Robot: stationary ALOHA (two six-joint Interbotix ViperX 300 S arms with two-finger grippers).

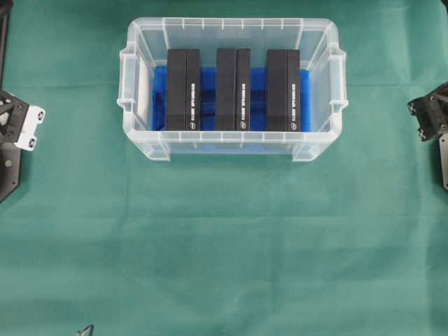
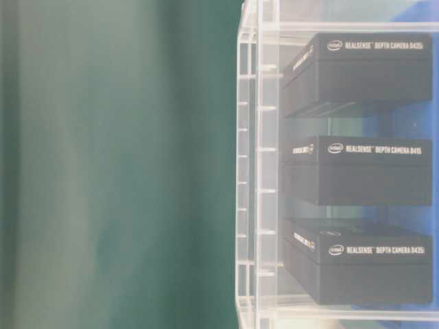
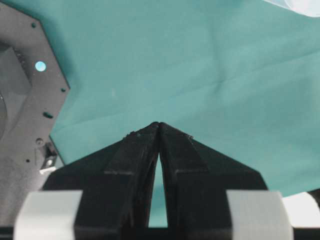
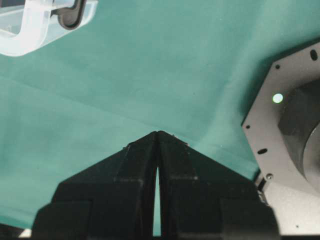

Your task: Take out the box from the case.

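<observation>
Left fingers (image 3: 159, 125) and right fingers (image 4: 158, 134) pressed together, seemingly holding nothing.

The large translucent clear plastic rectangular case (image 1: 232, 143) sits on the green cloth-covered table (image 1: 224, 245), toward its far side. Inside, three black rectangular cardboard boxes (image 1: 233, 89) stand side by side, left to right, on the blue liner (image 1: 208, 98).

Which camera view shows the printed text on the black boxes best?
The table-level view: the white lettering on the black boxes is readable there. Overhead shows only tiny, unreadable print. Both wrist views show no boxes.
</observation>
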